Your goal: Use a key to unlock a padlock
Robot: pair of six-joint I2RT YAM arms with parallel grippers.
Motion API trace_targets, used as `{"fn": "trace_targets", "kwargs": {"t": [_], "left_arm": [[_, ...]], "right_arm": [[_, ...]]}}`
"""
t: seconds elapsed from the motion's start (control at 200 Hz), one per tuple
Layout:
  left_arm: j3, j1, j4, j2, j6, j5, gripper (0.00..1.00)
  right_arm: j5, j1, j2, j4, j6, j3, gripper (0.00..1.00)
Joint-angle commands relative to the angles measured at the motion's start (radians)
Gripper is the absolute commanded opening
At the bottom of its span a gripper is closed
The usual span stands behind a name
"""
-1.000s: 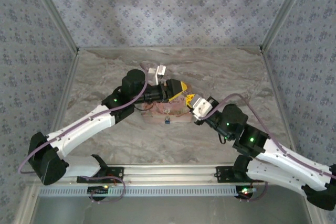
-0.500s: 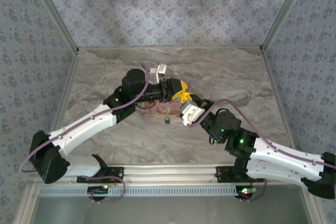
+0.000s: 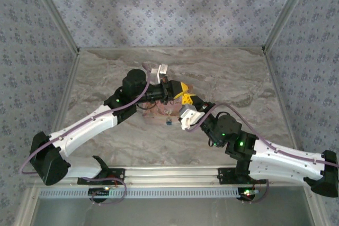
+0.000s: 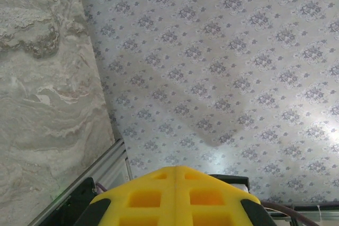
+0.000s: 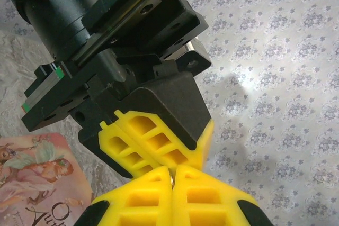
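The tiny blue padlock (image 3: 168,122) lies on the table by the near edge of the pink tin (image 3: 158,110). My left gripper (image 3: 185,97) hovers over the tin, its yellow fingers pressed together (image 4: 176,172) with nothing showing between them. My right gripper (image 3: 186,110) is just right of the padlock, tips against the left fingers (image 5: 151,140). In the right wrist view it (image 5: 172,176) is shut, and a thin metal sliver, the key (image 5: 172,180), shows between the tips. The padlock is hidden from both wrist views.
The pink picture-printed tin (image 5: 37,175) sits mid-table under both wrists. Patterned walls (image 3: 169,9) close in the back and sides of the marble table (image 3: 106,72). A metal rail (image 3: 175,173) runs along the near edge.
My right arm has shifted a little, keeping its gripper up against the left gripper's fingers. The left arm and the padlock have stayed put.
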Motion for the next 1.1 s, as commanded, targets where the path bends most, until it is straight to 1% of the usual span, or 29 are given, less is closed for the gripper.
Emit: {"fn": "trace_targets", "kwargs": {"t": [0.0,0.02,0.08,0.11,0.195,0.28,0.36,0.43,0.465,0.495,0.53,0.555,0.635,0.735,0.805,0.864,0.974,1.094], "left_arm": [[0.018,0.019,0.005,-0.028,0.06,-0.026,0.0],[0.02,0.021,-0.005,-0.031,0.073,-0.033,0.0],[0.031,0.028,-0.05,-0.04,0.12,-0.067,0.0],[0.041,0.029,-0.085,-0.045,0.151,-0.086,0.0],[0.067,0.033,-0.157,-0.052,0.23,-0.132,0.0],[0.109,0.033,-0.261,-0.055,0.338,-0.191,0.0],[0.133,0.031,-0.332,-0.059,0.43,-0.243,0.0],[0.137,0.031,-0.356,-0.062,0.49,-0.275,0.0],[0.135,0.03,-0.357,-0.064,0.516,-0.287,0.0],[0.131,0.029,-0.354,-0.065,0.536,-0.297,0.0],[0.126,0.028,-0.345,-0.066,0.559,-0.308,0.0],[0.121,0.026,-0.335,-0.066,0.572,-0.318,0.0],[0.097,0.016,-0.273,-0.068,0.602,-0.333,0.0],[0.072,-0.007,-0.182,-0.072,0.614,-0.347,0.0],[0.069,-0.026,-0.151,-0.067,0.621,-0.362,0.0],[0.069,-0.038,-0.125,-0.061,0.624,-0.362,0.0],[0.056,-0.057,-0.074,-0.056,0.615,-0.372,0.0],[0.036,-0.069,-0.007,-0.055,0.581,-0.366,0.0]], "right_arm": [[0.022,0.003,-0.014,-0.078,0.055,0.005,0.18],[0.019,-0.001,-0.016,-0.095,0.07,0.008,0.21],[0.012,-0.015,-0.028,-0.149,0.131,0.02,0.35],[0.011,-0.025,-0.03,-0.182,0.175,0.03,0.39],[0.003,-0.059,-0.059,-0.28,0.308,0.053,0.43],[-0.027,-0.106,-0.107,-0.394,0.506,0.072,0.47],[-0.077,-0.166,-0.15,-0.49,0.692,0.082,0.57],[-0.117,-0.223,-0.176,-0.575,0.872,0.101,0.65],[-0.15,-0.258,-0.183,-0.618,0.973,0.115,0.69],[-0.195,-0.293,-0.187,-0.646,1.048,0.127,0.7],[-0.266,-0.346,-0.188,-0.669,1.128,0.135,0.71],[-0.332,-0.386,-0.188,-0.671,1.172,0.137,0.69],[-0.542,-0.51,-0.172,-0.645,1.273,0.139,0.65],[-0.804,-0.643,-0.107,-0.587,1.389,0.156,0.59],[-0.966,-0.715,-0.059,-0.487,1.478,0.154,0.53],[-1.081,-0.762,-0.018,-0.342,1.584,0.128,0.49],[-1.184,-0.793,0.034,-0.071,1.755,0.073,0.47],[-1.199,-0.785,0.071,0.138,1.865,0.033,0.52]]}}
